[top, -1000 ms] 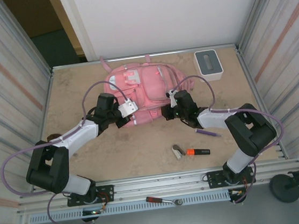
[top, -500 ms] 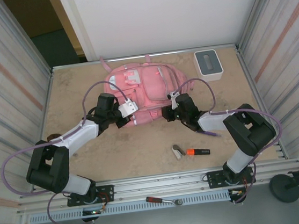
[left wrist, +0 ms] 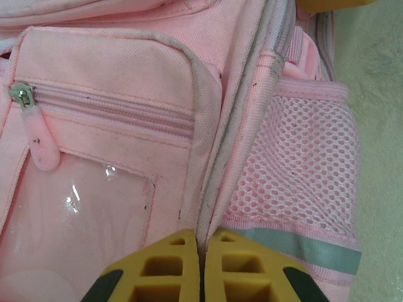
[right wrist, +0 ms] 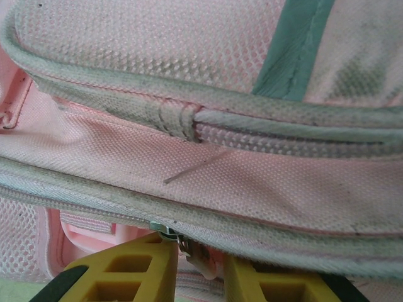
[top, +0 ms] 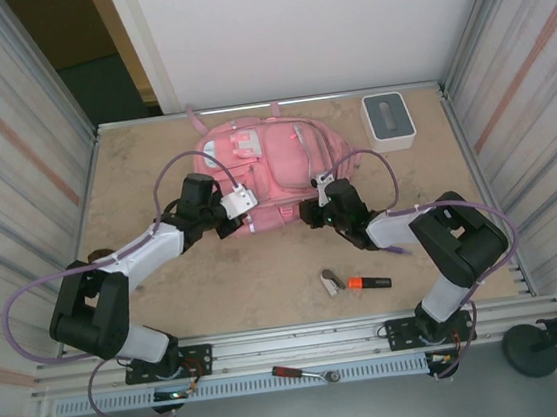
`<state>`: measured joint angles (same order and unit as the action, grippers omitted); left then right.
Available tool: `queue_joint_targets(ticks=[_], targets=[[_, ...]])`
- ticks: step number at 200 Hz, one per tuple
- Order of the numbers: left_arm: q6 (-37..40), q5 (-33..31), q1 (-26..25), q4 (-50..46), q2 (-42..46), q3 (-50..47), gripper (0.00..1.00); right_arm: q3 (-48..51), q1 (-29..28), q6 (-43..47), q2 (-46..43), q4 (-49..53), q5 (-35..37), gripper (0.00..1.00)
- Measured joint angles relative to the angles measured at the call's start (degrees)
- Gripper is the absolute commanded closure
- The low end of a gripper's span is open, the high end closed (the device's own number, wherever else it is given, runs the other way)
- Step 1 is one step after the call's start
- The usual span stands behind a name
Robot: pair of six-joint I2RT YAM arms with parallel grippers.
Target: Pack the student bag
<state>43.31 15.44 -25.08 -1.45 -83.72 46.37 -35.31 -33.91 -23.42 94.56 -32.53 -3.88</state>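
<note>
Student bag point(top: 268, 164), pink and soft, flat on the table point(top: 166, 282), far middle, close to the back wall. White box with grey top point(top: 388, 120) just right of the bag's far corner.

Left gripper point(left wrist: 201, 255) at the bag's near left edge, beside the mesh side pocket point(left wrist: 296, 157). Fingers pressed together, grey-white piping point(left wrist: 214, 170) running down into the slit between them. Cannot tell of any real nip on the fabric.

Right gripper point(right wrist: 200, 264) at the bag's near right edge. Fingers parted a little around a zip slider point(right wrist: 167, 233) and its pink pull, not visibly clamping either.

Orange marker point(top: 369, 283) and small white-grey piece point(top: 329, 282) on the near side of the bag, well apart from it.

Likely risks:
- May lose the pull with so loose a hold, leaving the zip unmoved.
- May drag the whole bag sideways rather than open it, given a harder tug and little anchoring at the left edge.
- May also snag on the piping beside the zip.

No brand, label or legible writing on bag, box or marker.
</note>
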Motion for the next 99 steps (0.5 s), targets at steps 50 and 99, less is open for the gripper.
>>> queue_joint_targets(ticks=[50,99], targets=[[-0.02,0.0,0.0,0.0,-0.13,0.02,1.0,0.79,-0.26,-0.13,0.22,-1.92,0.61,0.73],[-0.02,0.0,0.0,0.0,-0.31,0.02,1.0,1.16,-0.37,-0.15,1.05,-3.43,1.07,0.81]])
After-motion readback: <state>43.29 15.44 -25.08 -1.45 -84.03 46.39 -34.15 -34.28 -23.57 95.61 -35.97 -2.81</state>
